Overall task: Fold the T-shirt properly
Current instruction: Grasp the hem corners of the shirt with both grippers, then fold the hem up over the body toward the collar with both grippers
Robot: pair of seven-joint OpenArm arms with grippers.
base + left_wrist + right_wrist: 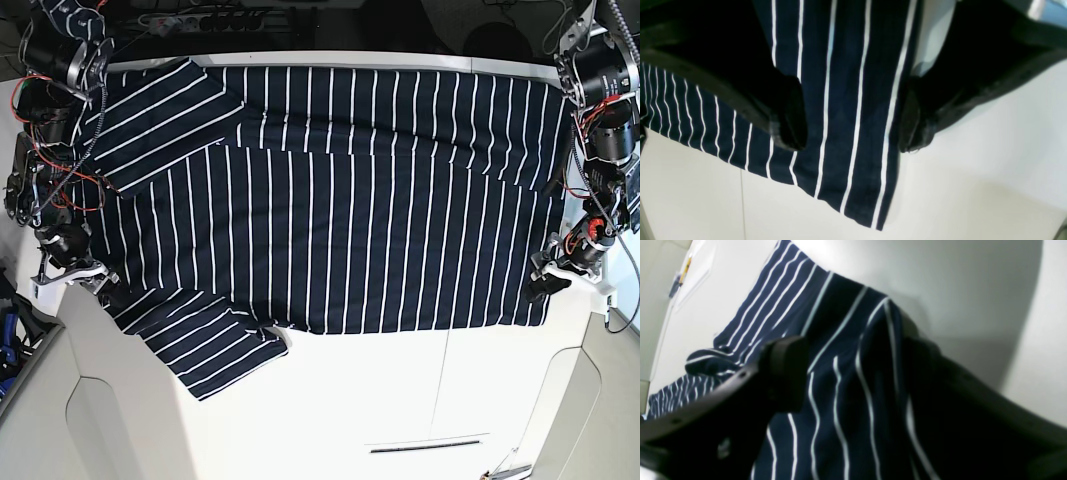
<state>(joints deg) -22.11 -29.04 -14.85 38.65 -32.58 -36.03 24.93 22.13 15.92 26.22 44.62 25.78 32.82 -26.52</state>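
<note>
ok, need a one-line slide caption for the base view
Striped T-shirt spread across the white table, the left claw and right claw at its two near corners.

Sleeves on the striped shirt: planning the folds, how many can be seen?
2. One dark navy, white-striped fabric sleeve lies top-left in the base view; the other sleeve lies bottom-left, near the right gripper.

**Robot body: black arms, white brackets, loose wiring**

Two arms, mostly black housings. Left arm (600, 150) has round black motor blocks stacked in a chain, red and black wires looping along it, and a white bracket near the left gripper (541, 285). Right arm (45, 150) looks the same: black joints, red-orange wires, white bracket by the right gripper (100, 285). In wrist views, fingers (790, 113) are black, curved, with thick rubbery pads; right fingers (786, 370) show small screw holes along a grey edge.
</note>
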